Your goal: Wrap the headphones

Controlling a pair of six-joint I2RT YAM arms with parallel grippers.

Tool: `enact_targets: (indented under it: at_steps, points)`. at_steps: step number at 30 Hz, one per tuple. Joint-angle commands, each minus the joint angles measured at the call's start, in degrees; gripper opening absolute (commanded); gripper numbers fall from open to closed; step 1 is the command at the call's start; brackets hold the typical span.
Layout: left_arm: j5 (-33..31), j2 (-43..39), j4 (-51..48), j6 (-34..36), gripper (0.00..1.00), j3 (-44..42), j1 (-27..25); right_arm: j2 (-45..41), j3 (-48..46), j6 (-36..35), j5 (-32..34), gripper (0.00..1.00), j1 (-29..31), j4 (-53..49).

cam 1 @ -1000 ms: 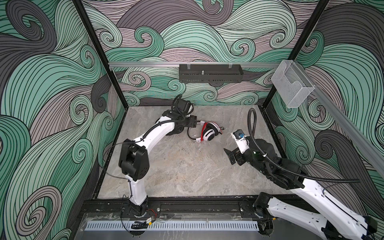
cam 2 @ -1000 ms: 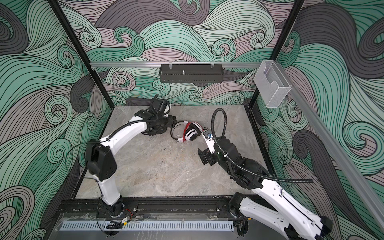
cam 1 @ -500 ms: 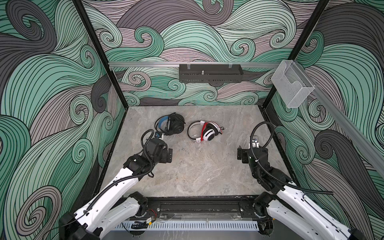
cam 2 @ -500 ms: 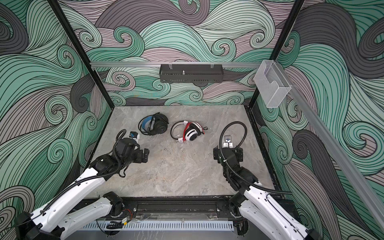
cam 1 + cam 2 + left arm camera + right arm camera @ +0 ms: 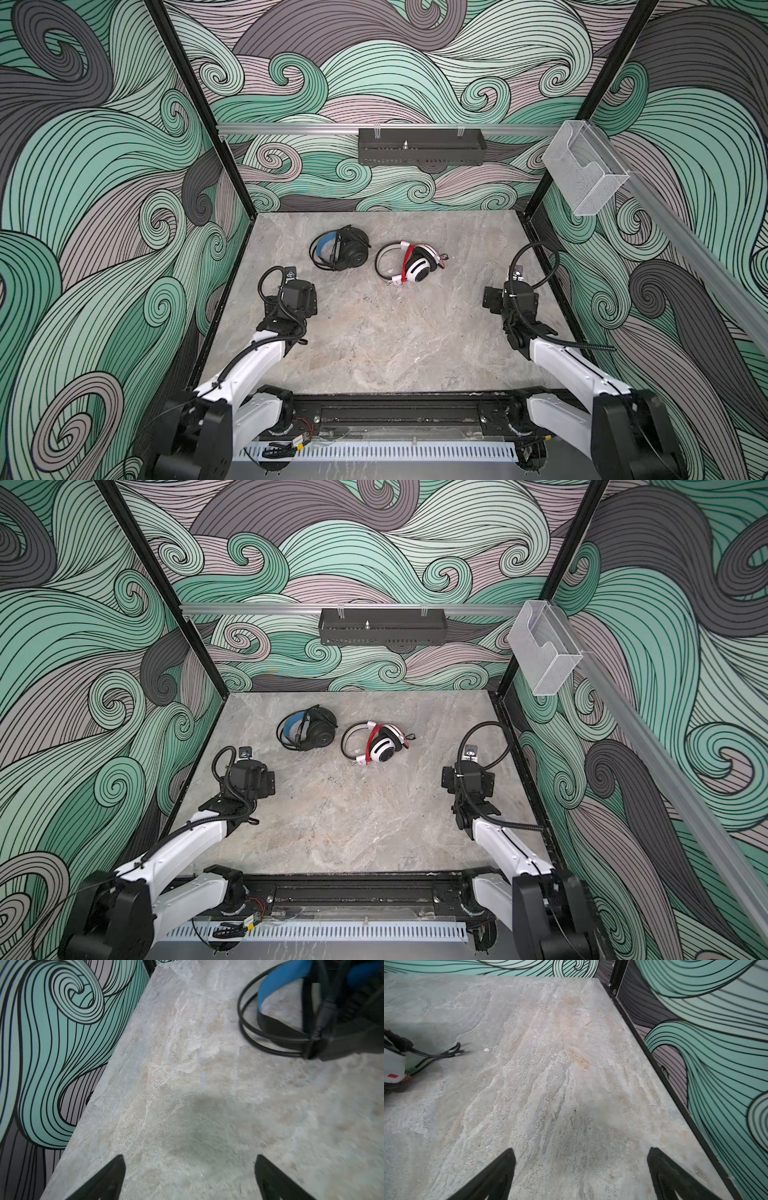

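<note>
wrapping looks done: the black headset [image 5: 340, 253] and white headset [image 5: 412, 265] lie side by side far-middle on the table [image 5: 374, 353], cables [image 5: 242, 1014] looped, while left gripper [image 5: 189, 1160] and right gripper [image 5: 581, 1152] hover empty, jaws apart; next, at most tuck loose ends.

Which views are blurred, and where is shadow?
Left wrist view: the black headphones are smeared by blur; right wrist view: the white headphones are soft at the edge, a faint shadow on the table; both top views: sharp, evenly lit.

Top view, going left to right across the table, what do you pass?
Left claw → black headset → white headset → right claw.
</note>
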Motion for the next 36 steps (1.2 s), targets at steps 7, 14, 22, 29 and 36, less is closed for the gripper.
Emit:
enact_targets:
  at_steps: [7, 14, 22, 29, 36]
  points:
    - [2.6, 10.0, 32.3, 2.3, 0.99, -3.5, 6.3, 11.7, 0.8, -4.1, -13.5, 0.99, -2.6, 22.1]
    - [9.2, 20.8, 44.7, 4.4, 0.99, -4.4, 8.2, 21.5, 1.8, -5.6, -18.1, 0.99, -5.3, 31.9]
    - [10.3, 22.9, 40.6, 4.0, 0.99, -1.3, 9.1, 23.2, 0.7, -5.0, -19.3, 0.99, -6.2, 35.3]
    - [10.6, 22.8, 40.8, 3.8, 0.99, -1.5, 9.2, 22.9, 0.3, -5.4, -20.5, 0.99, -6.2, 35.9]
    - [10.6, 22.8, 40.9, 3.8, 0.99, -1.4, 9.2, 23.1, 0.8, -5.4, -20.6, 0.99, -6.2, 35.2]
